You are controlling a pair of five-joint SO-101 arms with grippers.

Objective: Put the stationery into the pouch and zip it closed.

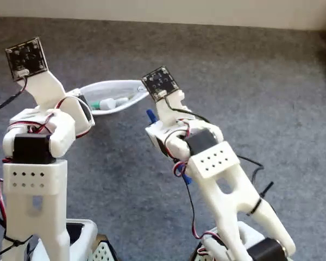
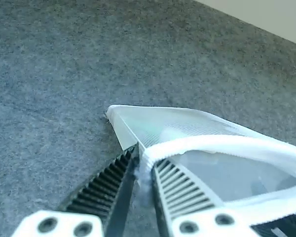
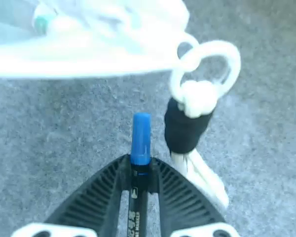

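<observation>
A translucent white pouch (image 1: 115, 95) hangs open above the grey carpet, with a white, green-tipped item (image 1: 107, 103) inside it. My left gripper (image 2: 141, 157) is shut on the pouch's rim (image 2: 207, 144) at one end and holds the mouth up. My right gripper (image 3: 139, 167) is shut on a blue-capped marker (image 3: 140, 137), whose cap points at the pouch (image 3: 84, 39) a short way off. In the high view the marker (image 1: 150, 115) sits just off the pouch's other end. A white ring pull on a black toggle (image 3: 196, 101) hangs beside the marker tip.
Grey carpet (image 1: 271, 81) covers the whole work area, with open room to the right of the right arm. A pale wall strip (image 1: 206, 11) runs along the far edge. Both arm bases stand at the near edge.
</observation>
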